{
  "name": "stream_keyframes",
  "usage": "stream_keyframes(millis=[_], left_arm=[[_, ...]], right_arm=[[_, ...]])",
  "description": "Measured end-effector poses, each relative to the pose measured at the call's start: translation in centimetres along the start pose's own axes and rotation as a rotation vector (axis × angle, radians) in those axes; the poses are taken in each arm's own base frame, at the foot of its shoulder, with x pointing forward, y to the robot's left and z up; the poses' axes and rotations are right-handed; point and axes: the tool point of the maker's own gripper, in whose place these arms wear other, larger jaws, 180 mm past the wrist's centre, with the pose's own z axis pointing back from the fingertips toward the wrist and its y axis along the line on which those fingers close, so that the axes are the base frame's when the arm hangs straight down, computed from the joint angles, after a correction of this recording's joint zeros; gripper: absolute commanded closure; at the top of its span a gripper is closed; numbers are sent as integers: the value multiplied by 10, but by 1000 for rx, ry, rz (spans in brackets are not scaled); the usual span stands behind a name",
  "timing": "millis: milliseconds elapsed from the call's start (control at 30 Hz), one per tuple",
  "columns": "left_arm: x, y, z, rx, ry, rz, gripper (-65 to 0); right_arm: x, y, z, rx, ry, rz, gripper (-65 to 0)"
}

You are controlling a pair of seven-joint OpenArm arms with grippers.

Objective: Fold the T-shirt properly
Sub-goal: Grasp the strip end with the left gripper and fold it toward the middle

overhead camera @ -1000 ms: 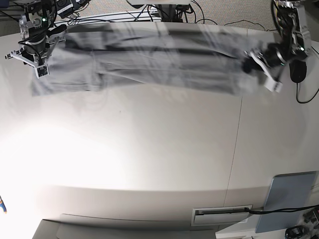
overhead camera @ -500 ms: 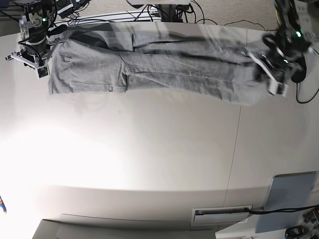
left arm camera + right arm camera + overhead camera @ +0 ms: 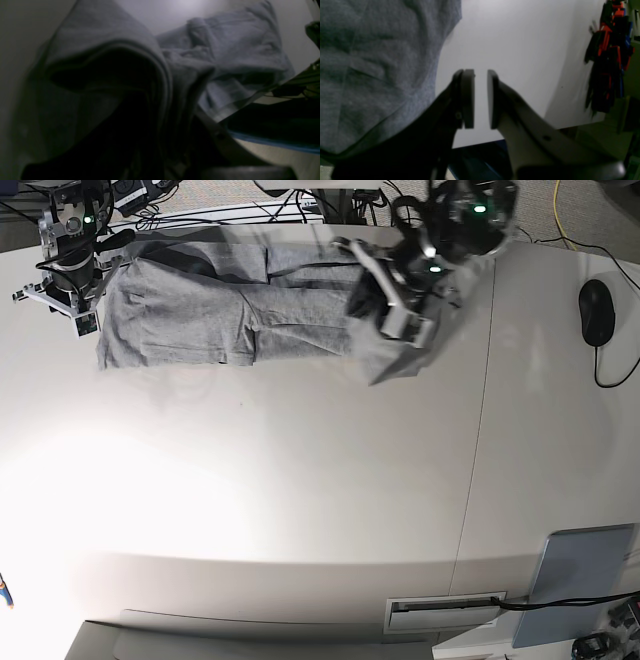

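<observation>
Big white tabletop [image 3: 300, 510], with a strong glare washing out its left side and a thin seam running down the right part. A black mouse [image 3: 594, 312] sits near the right edge, cable trailing off. Grey flat panel [image 3: 578, 580] at the bottom right corner. Tangle of black cables [image 3: 250, 202] behind the far edge, on greyish carpet.

A broad glare washes out the near left of the white tabletop [image 3: 150, 510] in the base view, whose edges bow with wide-angle distortion. The left wrist view is very dim and soft, the heather-grey cotton T-shirt [image 3: 105, 82] sinking into black shadow up close. The right wrist view is brighter, its dark gripper fingers [image 3: 467, 100] silhouetted and slightly blurred.
</observation>
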Motion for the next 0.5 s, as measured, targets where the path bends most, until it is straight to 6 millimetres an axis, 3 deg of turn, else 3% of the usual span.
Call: stream_keyframes(millis=[133,267,433,500], left_arm=[[-6,-20,-22,-53,23,17,0],[-22,-23,-42,-68,85,35,0],[-23,-23,-60,-86,103,56,0],[-24,-22,-65,-89,112,63,-97]], right_arm=[[0,0,0,0,1,0,-100],[0,0,0,0,2,0,-100],[0,0,0,0,0,0,-100],[0,0,0,0,0,0,-100]])
